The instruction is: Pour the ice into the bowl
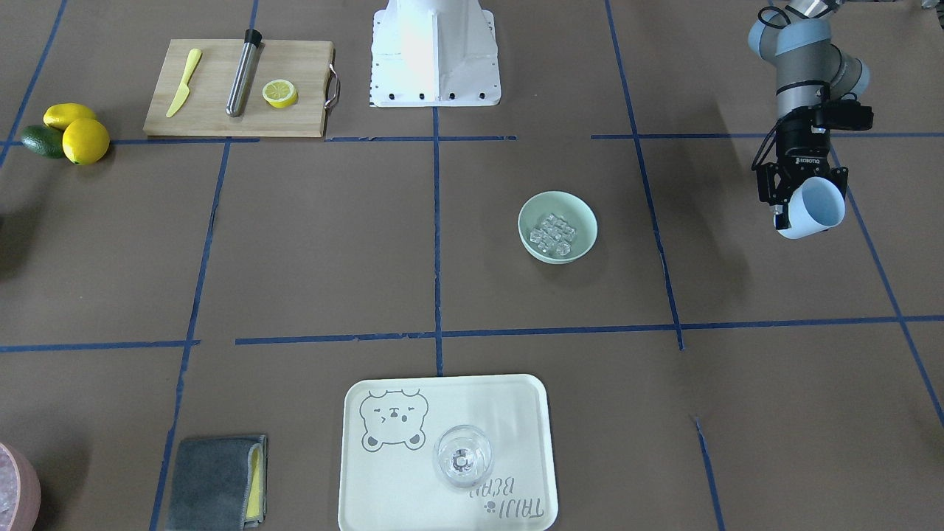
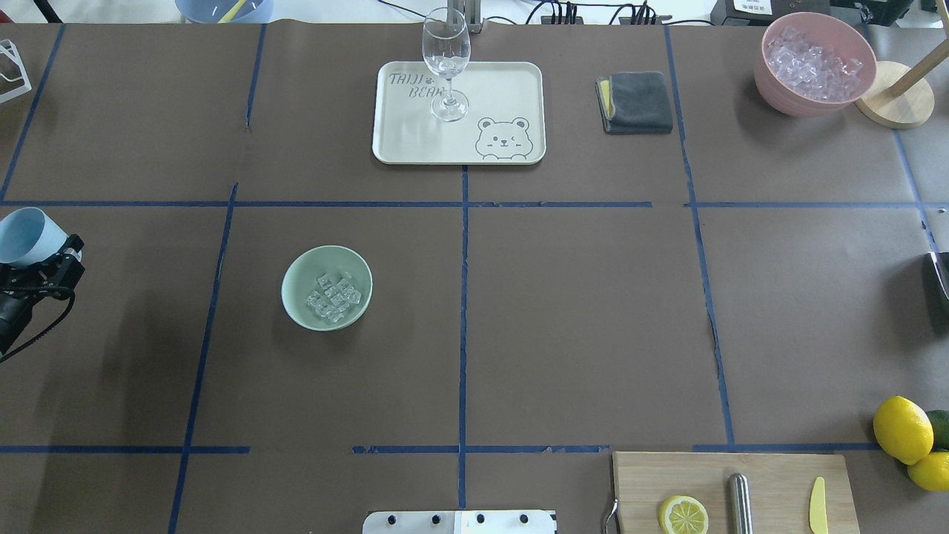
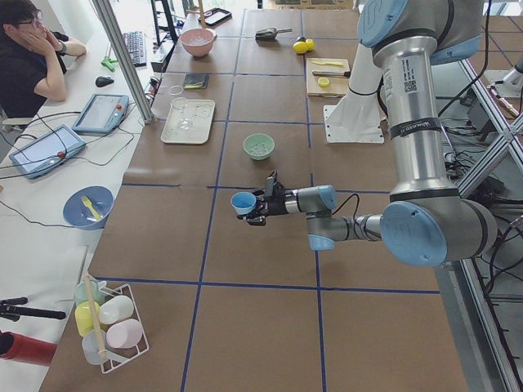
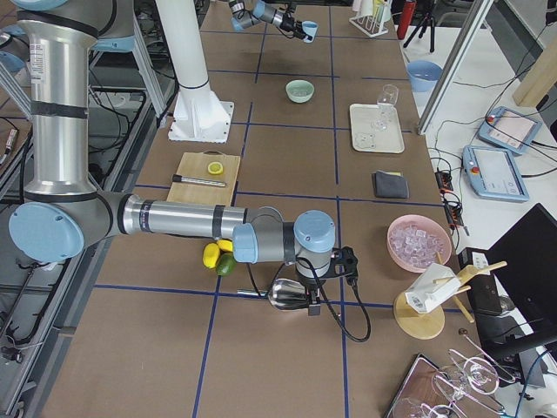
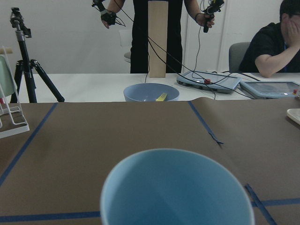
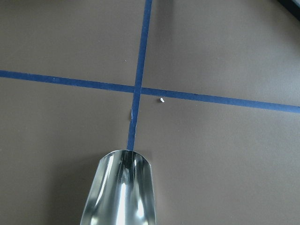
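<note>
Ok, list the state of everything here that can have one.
bowl, upright, holding the ice
ice, in the bowl
light blue cup, empty, upright in the left gripper
left gripper, shut on the light blue cup
metal scoop, empty
right gripper, cannot tell open or shut
wine glass, upright, empty, on the tray
pink container, full of crushed ice
lemon half, cut face up
cloth, folded

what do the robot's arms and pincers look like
The left arm and right arm are round silver-grey tubes joined by light blue capped joints. The left pincer is black and blocky with white ROBOTIQ lettering, and a black cable loops beside it. A second black cable hangs from the right wrist.
</note>
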Controlling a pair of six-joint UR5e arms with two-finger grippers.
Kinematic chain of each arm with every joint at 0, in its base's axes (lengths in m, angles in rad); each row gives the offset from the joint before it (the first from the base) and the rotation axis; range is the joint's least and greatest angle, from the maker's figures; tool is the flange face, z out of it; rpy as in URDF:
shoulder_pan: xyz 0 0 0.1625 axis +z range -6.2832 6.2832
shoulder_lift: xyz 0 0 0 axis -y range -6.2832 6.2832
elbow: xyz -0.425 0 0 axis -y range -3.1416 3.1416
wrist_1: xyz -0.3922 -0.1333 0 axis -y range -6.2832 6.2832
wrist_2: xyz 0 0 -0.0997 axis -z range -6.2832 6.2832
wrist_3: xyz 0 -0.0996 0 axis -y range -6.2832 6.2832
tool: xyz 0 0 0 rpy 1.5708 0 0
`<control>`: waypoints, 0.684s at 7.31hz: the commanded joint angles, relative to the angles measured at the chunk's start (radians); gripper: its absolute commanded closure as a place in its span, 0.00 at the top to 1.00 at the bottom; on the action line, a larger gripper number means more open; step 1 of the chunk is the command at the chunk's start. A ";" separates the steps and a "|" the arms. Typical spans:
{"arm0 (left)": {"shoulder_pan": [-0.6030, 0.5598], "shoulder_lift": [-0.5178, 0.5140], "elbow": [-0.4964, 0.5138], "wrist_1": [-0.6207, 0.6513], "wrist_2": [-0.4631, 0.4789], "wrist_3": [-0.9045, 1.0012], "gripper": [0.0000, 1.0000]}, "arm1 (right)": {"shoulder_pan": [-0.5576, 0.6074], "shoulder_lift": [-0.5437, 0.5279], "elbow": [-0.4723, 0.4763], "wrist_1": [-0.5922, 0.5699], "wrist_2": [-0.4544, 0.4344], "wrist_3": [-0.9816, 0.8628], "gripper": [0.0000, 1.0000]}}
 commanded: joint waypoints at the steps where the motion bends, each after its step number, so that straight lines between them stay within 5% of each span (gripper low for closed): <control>1: 0.005 -0.048 0.082 0.005 0.041 -0.052 0.14 | 0.000 0.002 0.000 0.000 0.000 0.000 1.00; 5: 0.017 -0.091 0.148 0.008 0.041 -0.046 0.43 | 0.000 0.002 0.000 0.000 0.000 0.000 1.00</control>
